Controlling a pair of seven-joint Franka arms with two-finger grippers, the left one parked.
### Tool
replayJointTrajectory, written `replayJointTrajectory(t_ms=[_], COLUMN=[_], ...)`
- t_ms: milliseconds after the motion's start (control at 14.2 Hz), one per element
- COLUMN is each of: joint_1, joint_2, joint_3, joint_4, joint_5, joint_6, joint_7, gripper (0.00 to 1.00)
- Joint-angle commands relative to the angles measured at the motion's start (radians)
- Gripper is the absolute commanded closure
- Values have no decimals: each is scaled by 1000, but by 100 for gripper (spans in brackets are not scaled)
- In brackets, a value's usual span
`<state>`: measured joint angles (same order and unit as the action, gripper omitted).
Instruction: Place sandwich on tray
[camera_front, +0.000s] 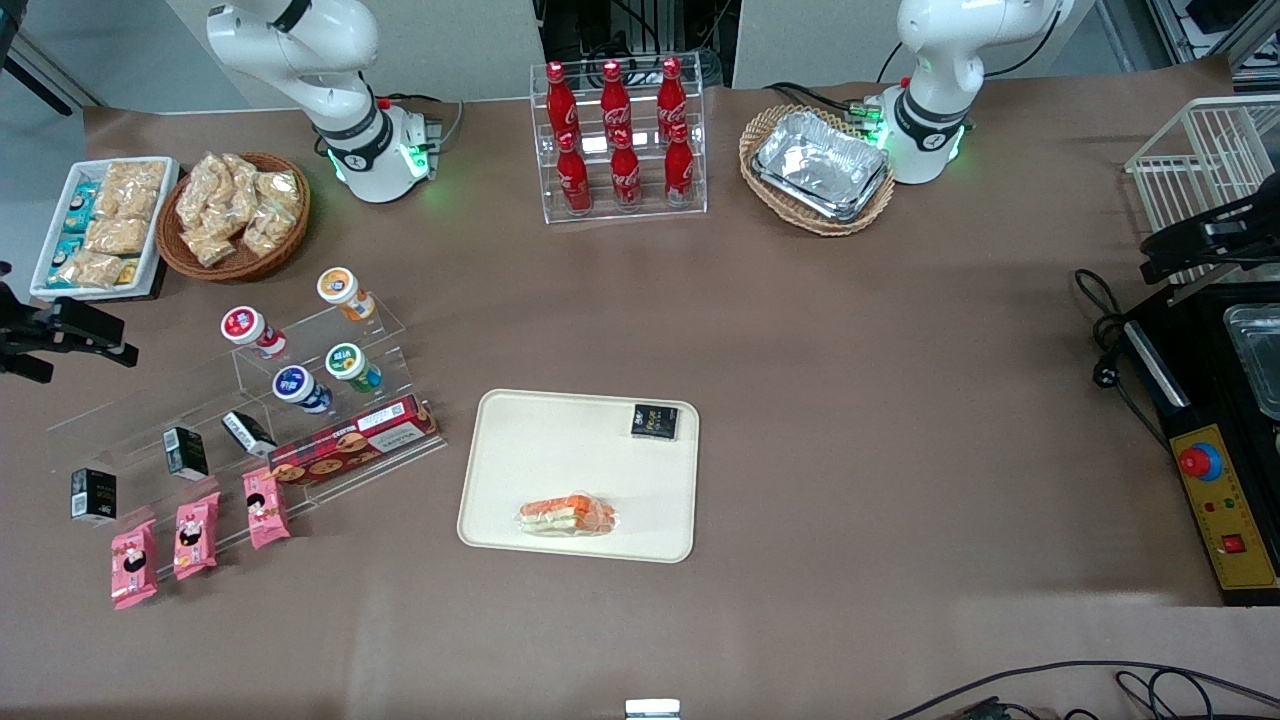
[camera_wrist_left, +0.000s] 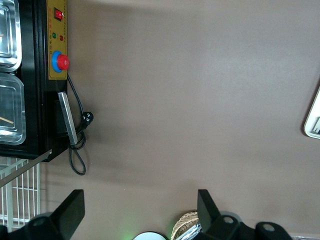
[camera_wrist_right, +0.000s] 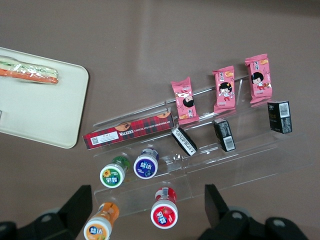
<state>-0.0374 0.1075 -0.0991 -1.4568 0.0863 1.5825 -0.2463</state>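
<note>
- The wrapped, wedge-shaped sandwich (camera_front: 567, 516) lies on the flat cream tray (camera_front: 520, 470) with rounded corners, near the tray's edge closest to the front camera.
- A small black packet (camera_front: 655, 421) sits in a tray corner, well apart.
- Gripper (camera_wrist_right: 145, 207) hangs above the clear acrylic stand (camera_wrist_right: 240, 160) of cups, jaws spread, holding nothing.
- Three glossy pink snack packets (camera_front: 193, 535) lie on the stand.
</note>
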Motion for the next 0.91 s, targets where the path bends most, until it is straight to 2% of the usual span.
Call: replayJointTrajectory(t_ms=[0,281,492,704,844], joint_1=[-19,-21,-9,-27,-24], joint_2=[-23,-72,-72,-74,-75], joint_3=[16,16,22,85,117], joint_4=[-33,-155,-151,-142,-139], joint_5=[-10,-14,-17,-19,-45], joint_6=[10,108,103,94,74], joint_7=[7,6,16,59,143], gripper=[0,0,0,0,0])
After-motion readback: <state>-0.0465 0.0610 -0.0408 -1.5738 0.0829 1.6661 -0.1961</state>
